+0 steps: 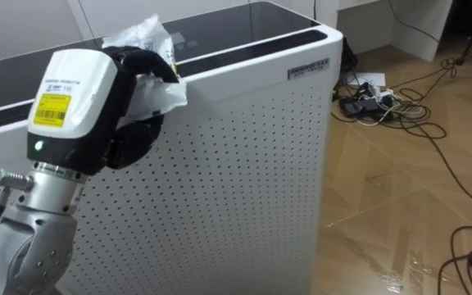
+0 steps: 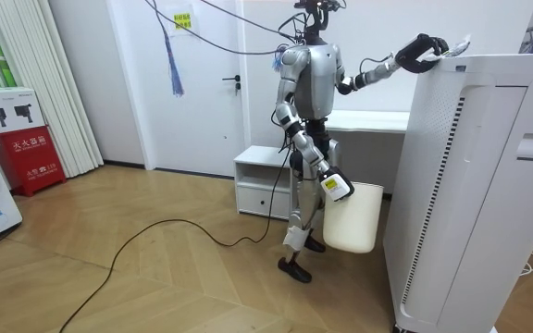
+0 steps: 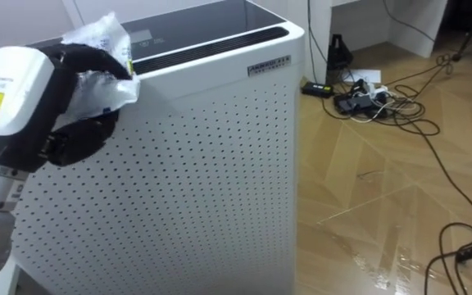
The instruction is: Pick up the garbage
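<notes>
A crumpled white plastic wrapper [image 1: 148, 34] lies at the near top edge of a tall white perforated appliance [image 1: 244, 164]. My left hand [image 1: 134, 123] reaches up to that edge, its dark fingers curled over the wrapper and closing on it. In the room view I stand beside the appliance [image 2: 470, 185] with the left arm stretched out to its top, the left hand [image 2: 421, 51] on the wrapper [image 2: 456, 43]. My right hand [image 2: 334, 188] hangs low at my side and holds a white bin [image 2: 352, 217] by its rim, off the floor.
The appliance's top is a dark glossy panel [image 1: 220, 29]. A power strip with tangled cables [image 1: 367, 98] lies on the wooden floor at the right, and one cable [image 1: 465, 205] runs forward. Behind me stand a low white cabinet [image 2: 262, 180] and a desk [image 2: 368, 120].
</notes>
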Controlling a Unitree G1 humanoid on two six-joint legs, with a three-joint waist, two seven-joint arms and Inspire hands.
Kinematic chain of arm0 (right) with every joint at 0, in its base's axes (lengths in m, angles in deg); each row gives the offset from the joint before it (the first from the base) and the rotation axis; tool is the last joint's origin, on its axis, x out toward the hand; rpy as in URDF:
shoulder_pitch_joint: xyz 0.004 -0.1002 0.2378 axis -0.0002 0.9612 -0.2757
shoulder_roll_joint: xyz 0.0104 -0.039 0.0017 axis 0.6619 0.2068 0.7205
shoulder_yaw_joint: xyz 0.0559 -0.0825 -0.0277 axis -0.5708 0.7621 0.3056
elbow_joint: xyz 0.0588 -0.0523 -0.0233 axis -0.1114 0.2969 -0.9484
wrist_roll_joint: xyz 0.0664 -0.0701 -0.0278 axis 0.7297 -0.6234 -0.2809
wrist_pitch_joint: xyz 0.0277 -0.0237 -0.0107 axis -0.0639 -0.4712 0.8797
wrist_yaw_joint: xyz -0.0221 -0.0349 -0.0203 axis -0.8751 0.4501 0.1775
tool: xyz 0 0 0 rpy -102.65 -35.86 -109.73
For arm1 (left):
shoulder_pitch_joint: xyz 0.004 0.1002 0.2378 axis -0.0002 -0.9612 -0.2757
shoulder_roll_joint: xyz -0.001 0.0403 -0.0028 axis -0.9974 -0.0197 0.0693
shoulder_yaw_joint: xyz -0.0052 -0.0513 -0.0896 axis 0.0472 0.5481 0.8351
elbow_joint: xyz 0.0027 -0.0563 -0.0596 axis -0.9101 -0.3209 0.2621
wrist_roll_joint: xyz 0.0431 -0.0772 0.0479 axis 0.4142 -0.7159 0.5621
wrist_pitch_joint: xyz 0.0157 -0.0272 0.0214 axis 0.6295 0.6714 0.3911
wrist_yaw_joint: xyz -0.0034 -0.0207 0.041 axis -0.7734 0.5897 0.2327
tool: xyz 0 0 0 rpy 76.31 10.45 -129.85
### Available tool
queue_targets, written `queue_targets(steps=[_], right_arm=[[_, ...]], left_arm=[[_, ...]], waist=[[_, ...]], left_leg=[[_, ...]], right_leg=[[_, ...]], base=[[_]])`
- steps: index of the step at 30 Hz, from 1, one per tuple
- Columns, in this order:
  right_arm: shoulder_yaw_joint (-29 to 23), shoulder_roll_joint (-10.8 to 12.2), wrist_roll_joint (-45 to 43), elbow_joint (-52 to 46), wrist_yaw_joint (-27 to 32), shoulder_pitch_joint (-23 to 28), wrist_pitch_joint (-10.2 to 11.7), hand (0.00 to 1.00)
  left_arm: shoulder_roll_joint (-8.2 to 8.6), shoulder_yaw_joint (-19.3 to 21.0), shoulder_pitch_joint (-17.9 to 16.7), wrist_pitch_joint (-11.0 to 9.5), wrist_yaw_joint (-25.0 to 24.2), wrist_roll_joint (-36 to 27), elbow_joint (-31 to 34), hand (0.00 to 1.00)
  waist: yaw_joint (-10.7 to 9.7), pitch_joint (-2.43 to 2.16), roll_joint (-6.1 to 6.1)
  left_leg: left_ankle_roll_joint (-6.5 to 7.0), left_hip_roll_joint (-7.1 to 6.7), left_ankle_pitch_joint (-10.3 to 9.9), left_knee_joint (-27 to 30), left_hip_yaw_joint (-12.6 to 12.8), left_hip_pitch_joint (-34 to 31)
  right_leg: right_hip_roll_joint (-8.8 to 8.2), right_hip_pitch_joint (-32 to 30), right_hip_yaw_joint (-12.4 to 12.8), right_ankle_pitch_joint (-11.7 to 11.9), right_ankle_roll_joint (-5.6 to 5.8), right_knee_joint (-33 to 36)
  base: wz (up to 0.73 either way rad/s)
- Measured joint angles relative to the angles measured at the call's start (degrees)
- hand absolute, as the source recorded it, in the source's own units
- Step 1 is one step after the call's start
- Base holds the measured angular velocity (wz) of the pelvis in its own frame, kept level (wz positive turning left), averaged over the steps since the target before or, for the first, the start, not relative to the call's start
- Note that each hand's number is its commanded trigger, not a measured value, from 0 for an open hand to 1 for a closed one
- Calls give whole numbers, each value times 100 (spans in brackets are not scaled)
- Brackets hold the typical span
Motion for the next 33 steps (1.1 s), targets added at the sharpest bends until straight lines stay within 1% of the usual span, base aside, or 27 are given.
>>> queue_targets(steps=[3,11,14,15,17,18,20,22,23,24,25,27,29,31,32,33], right_arm=[[-3,-9,-20,0,19,0,-79,100],[-4,-19,-89,-17,5,10,-79,100],[-4,-17,-71,-47,8,13,-74,100],[-4,-19,-67,-123,2,22,-74,100],[0,-21,37,-239,-5,22,-70,100],[6,-18,156,-251,-5,9,-24,100],[23,-11,161,-251,-21,-15,60,100],[100,-10,165,-228,-59,-94,121,100],[144,-23,166,-222,-59,-112,145,100],[227,-39,173,-220,-55,-125,193,100],[256,-17,184,-220,-53,-124,206,100],[318,4,199,-220,-49,-124,208,100],[345,26,178,-221,-57,-125,208,100],[349,32,171,-225,-93,-133,208,100],[349,32,171,-224,-112,-128,208,100],[357,31,156,-224,-129,-126,208,100]], left_arm=[[-3,20,67,25,3,5,22,100],[-3,21,58,17,4,2,164,100],[3,20,47,38,-10,-122,282,100],[6,17,28,66,-36,-190,394,100],[9,7,28,80,-79,-499,500,100],[23,2,24,92,-143,-735,601,100],[29,-29,-8,81,-227,-1197,805,100],[49,-88,-48,-1,-370,-1975,1017,100],[51,-133,-48,-9,-414,-2182,1057,100],[57,-232,-48,-44,-515,-2538,1129,100],[76,-314,-48,-85,-661,-2900,1217,100],[115,-415,-48,-104,-905,-3285,1333,100],[130,-531,-52,-111,-1211,-3739,1401,100],[127,-735,-159,-83,-1632,-4398,1530,100],[127,-786,-193,-82,-1732,-4482,1546,100],[125,-877,-223,-72,-1934,-4630,1545,100]], waist=[[7,0,1],[38,4,2],[28,4,1],[16,4,5],[-1,17,10],[15,11,21],[22,27,-8],[25,43,-32],[24,48,-39],[23,55,-52],[23,65,-69],[17,72,-82],[12,67,-73],[11,48,-46],[7,46,-44],[4,42,-38]], left_leg=[[0,-2,0,-17,3,2],[1,-2,1,-34,1,-22],[2,-5,1,-36,-33,-50],[2,-5,1,-35,-60,-80],[4,-4,3,-38,-100,-87],[4,-5,3,-43,-118,-88],[4,-12,3,-70,-151,-91],[5,-17,3,-86,-166,-91],[5,-19,3,-91,-174,-90],[5,-20,3,-97,-178,-93],[5,-19,3,-97,-180,-100],[5,-18,3,-96,-182,-115],[5,-20,3,-93,-181,-144],[6,-21,3,-83,-182,-215],[6,-19,3,-80,-182,-217],[6,-15,3,-73,-183,-216]], right_leg=[[0,-2,4,0,0,-3],[0,4,-3,0,0,-17],[-3,9,-31,1,1,-39],[-11,17,-76,7,3,-64],[-12,54,-115,28,5,-124],[-12,64,-124,28,5,-137],[-15,93,-150,28,5,-188],[-18,98,-157,26,7,-199],[-20,100,-162,26,7,-200],[-23,99,-179,26,8,-201],[-24,96,-200,26,7,-201],[-25,84,-221,26,8,-205],[-31,63,-253,26,8,-209],[-35,-12,-262,26,7,-201],[-34,-14,-264,26,7,-200],[-33,-9,-269,26,7,-200]], base=[[0],[0],[7],[14],[13],[11],[10],[2],[3],[3],[0],[0],[0],[0],[0],[0]])
